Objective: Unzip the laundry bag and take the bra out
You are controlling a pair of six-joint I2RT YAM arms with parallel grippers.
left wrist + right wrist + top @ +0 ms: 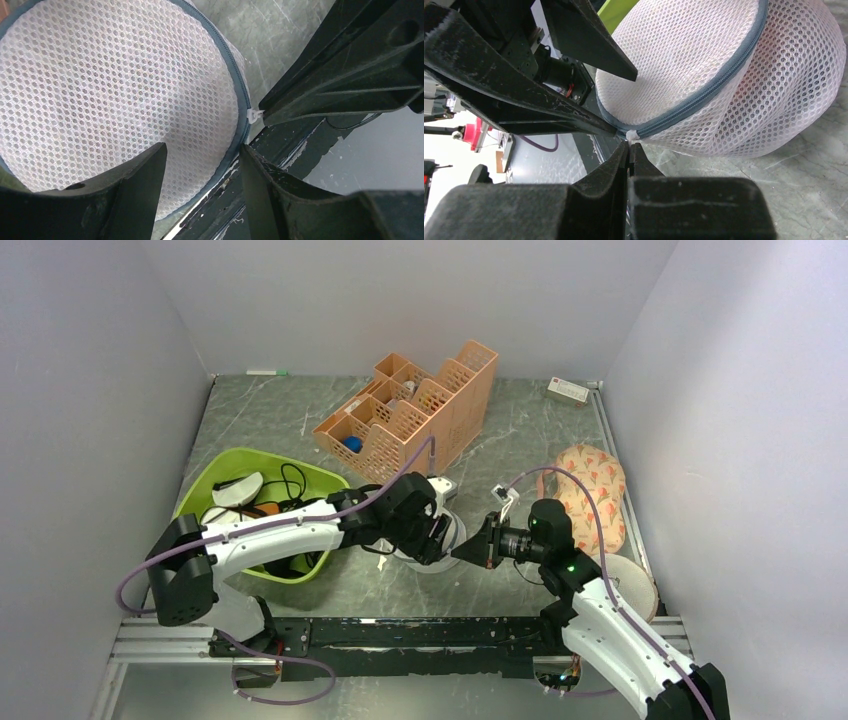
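The laundry bag (447, 532), a white mesh drum with a grey-blue zipper round its lid, sits mid-table, mostly under my left gripper (434, 536). In the left wrist view the bag's lid (110, 85) fills the left and middle of the frame. The left gripper (202, 155) is open, one finger over the lid, the other past the rim. My right gripper (629, 146) is shut on the small white zipper pull (631, 135) at the bag's near rim (704, 95). The pull also shows in the left wrist view (255, 116). The bra is hidden; only some red shows through the mesh.
A green bin (225, 472) of cables stands at the left. An orange slotted organizer (410, 410) stands behind. A floral cloth (595, 490) and a beige round pouch (632, 585) lie on the right. A small box (567, 390) lies at the far right corner.
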